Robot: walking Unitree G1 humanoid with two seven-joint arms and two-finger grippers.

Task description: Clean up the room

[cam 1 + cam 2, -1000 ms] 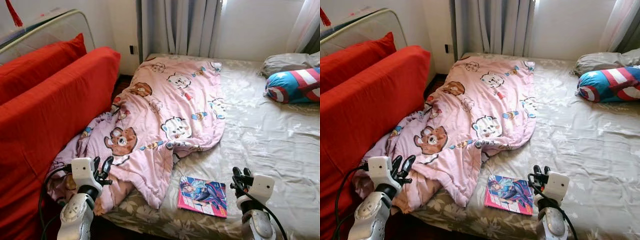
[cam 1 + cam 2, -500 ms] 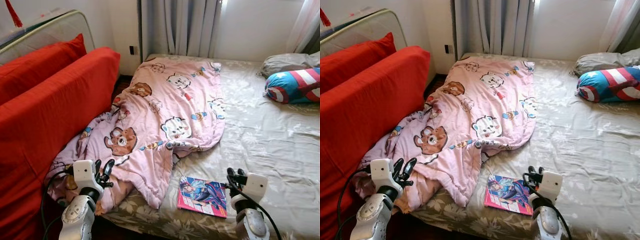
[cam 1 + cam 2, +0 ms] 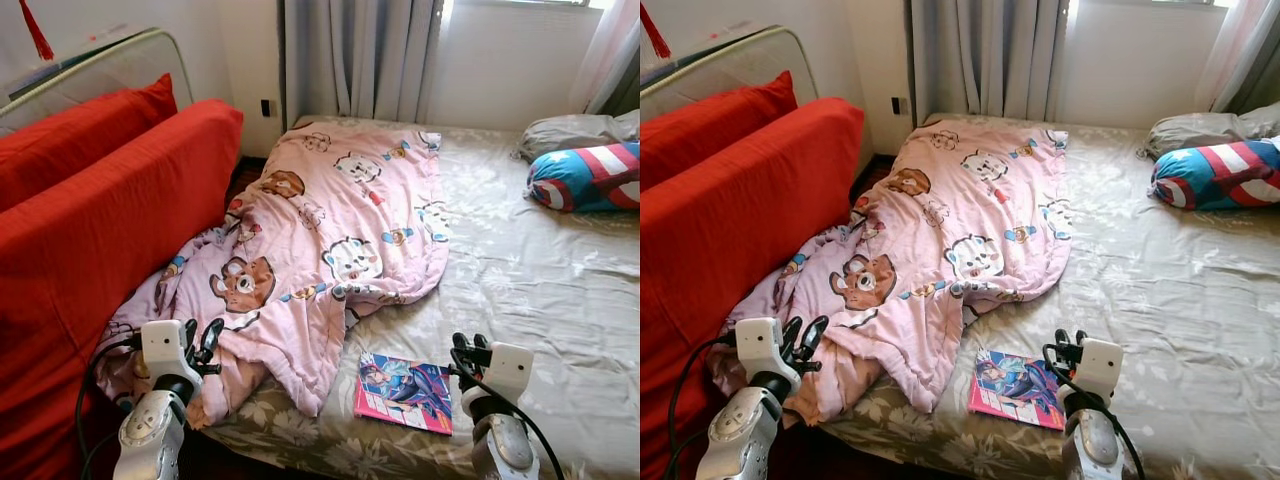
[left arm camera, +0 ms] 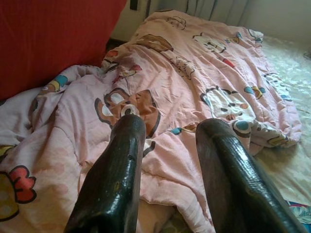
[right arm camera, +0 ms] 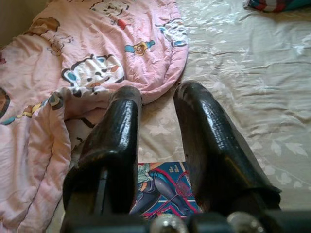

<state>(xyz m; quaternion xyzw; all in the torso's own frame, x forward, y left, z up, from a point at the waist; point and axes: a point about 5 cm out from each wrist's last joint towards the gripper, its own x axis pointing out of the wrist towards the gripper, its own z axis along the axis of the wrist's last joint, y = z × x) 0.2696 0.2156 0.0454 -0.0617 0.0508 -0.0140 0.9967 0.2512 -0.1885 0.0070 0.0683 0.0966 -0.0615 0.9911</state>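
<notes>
**Both claws poised over an untidy bed**

Farthest to the left claw's left stands a red sofa, pushed close against the bed, so that the pink blanket slumps into the narrow gap between them. That would explain why its lower corner hangs crumpled off the mattress edge rather than lying flat.

The left claw hovers just above that bunched corner, its fingers parted and gripping nothing. In its wrist view the blanket spreads ahead of the fingers, cartoon animals printed across it. Judging by this stance, the claw seems set to take the cloth's edge so the blanket can be drawn straight.

Between the two claws, nearer the right one, a magazine lies flat on the sheet, beside the blanket's hem and close to the mattress edge. It looks dropped there rather than put away, and is likely the handiest loose thing to clear.

The right claw hangs just beside the magazine's right edge, likewise released and empty; its wrist view looks down between the fingers onto the cover.

Far beyond the right claw, at the bed's head, a striped blue-and-red cushion leans against a grey pillow.

No box, basket or bin can be made out, so nothing here holds anything.
</notes>
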